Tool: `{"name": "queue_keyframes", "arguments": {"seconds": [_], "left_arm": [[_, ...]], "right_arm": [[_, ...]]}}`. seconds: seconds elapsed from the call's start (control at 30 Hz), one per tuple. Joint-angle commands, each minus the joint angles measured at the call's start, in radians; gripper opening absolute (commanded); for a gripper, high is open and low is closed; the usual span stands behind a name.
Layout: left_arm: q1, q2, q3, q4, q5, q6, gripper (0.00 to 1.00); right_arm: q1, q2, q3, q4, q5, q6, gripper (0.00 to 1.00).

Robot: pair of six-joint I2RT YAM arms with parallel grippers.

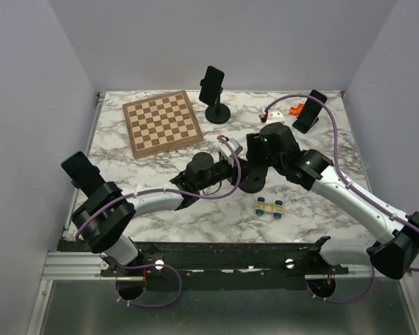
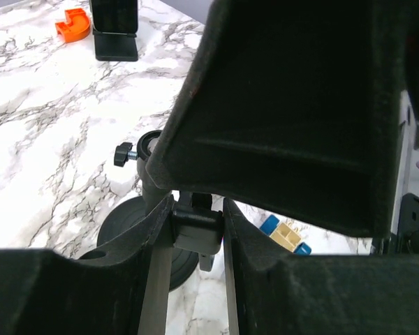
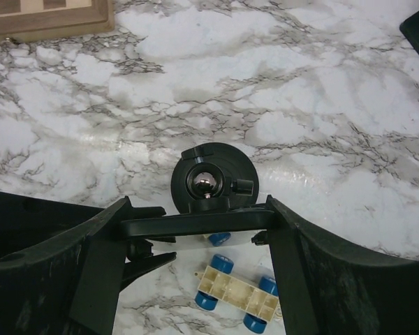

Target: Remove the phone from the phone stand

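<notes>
The black phone [image 3: 195, 225] shows edge-on in the right wrist view, and my right gripper [image 3: 199, 223] is shut on its two ends. Just under it is the black phone stand [image 3: 211, 180], with its round base and shiny ball joint. My left gripper [image 2: 197, 209] is shut on the stand's clamp block [image 2: 195, 229] above the round base [image 2: 122, 225]. In the top view both grippers meet mid-table, left gripper [image 1: 227, 162] and right gripper [image 1: 260, 155], over the stand's base [image 1: 253, 184]. The phone is mostly hidden there.
A blue-wheeled toy car [image 1: 270, 206] lies just in front of the stand. A chessboard [image 1: 160, 123] is at the back left. Another phone on a stand [image 1: 213, 94] is at the back, a third [image 1: 309, 112] beside an orange piece [image 1: 295, 109], and one [image 1: 80, 169] at the left edge.
</notes>
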Motion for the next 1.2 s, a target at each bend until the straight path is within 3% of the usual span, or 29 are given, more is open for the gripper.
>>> {"name": "queue_keyframes", "arguments": {"seconds": [0.0, 0.23, 0.43, 0.6, 0.77, 0.97, 1.17], "left_arm": [[0.044, -0.065, -0.096, -0.050, 0.235, 0.018, 0.00], [0.134, -0.017, -0.065, -0.084, 0.404, -0.025, 0.00], [0.178, 0.043, -0.037, -0.058, 0.465, -0.063, 0.00], [0.180, 0.053, -0.006, -0.106, 0.414, -0.029, 0.00], [0.183, 0.037, -0.012, -0.120, 0.315, -0.002, 0.00], [0.192, 0.051, -0.017, -0.061, 0.497, 0.063, 0.00], [0.229, 0.094, 0.030, -0.104, 0.553, 0.084, 0.00]], "right_arm": [[-0.038, -0.010, -0.043, 0.032, 0.247, -0.142, 0.01], [-0.037, -0.088, -0.159, 0.184, 0.093, -0.325, 0.01], [-0.038, -0.095, -0.109, 0.152, -0.103, -0.400, 0.01], [-0.036, -0.100, -0.080, 0.113, -0.285, -0.388, 0.01], [-0.037, -0.113, -0.084, 0.106, -0.332, -0.369, 0.00], [-0.037, -0.104, -0.050, 0.063, -0.416, -0.369, 0.00], [-0.037, -0.106, -0.033, 0.036, -0.496, -0.353, 0.00]]}}
